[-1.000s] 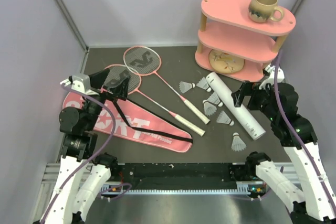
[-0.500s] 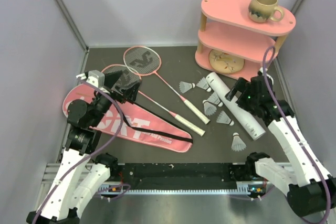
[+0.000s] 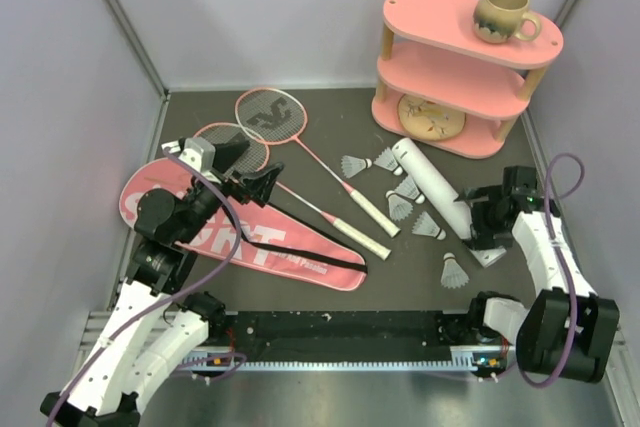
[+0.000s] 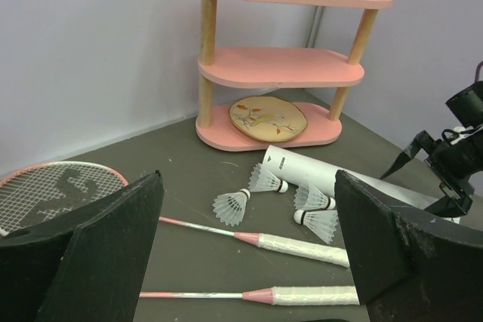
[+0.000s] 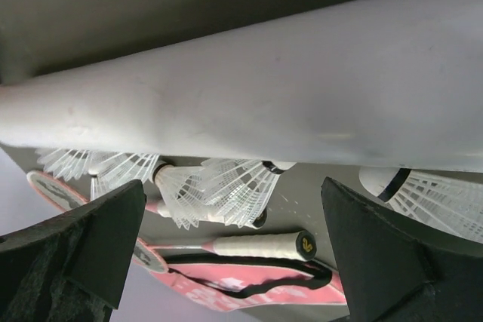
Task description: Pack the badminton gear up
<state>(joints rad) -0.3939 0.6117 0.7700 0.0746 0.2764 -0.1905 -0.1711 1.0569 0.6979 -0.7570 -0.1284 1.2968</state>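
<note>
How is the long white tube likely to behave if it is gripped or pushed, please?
The tube is a smooth round cylinder lying flat, so it would probably roll if nudged sideways. Its glossy surface may slip in a grip. It seems a light container, perhaps crushable.

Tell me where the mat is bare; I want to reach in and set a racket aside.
Bare mat lies at the back, between the racket heads and the shelf, and at the front, between the bag tip and the lone shuttlecock. Crowded: left of the tube, where the shuttlecocks lie.
</note>
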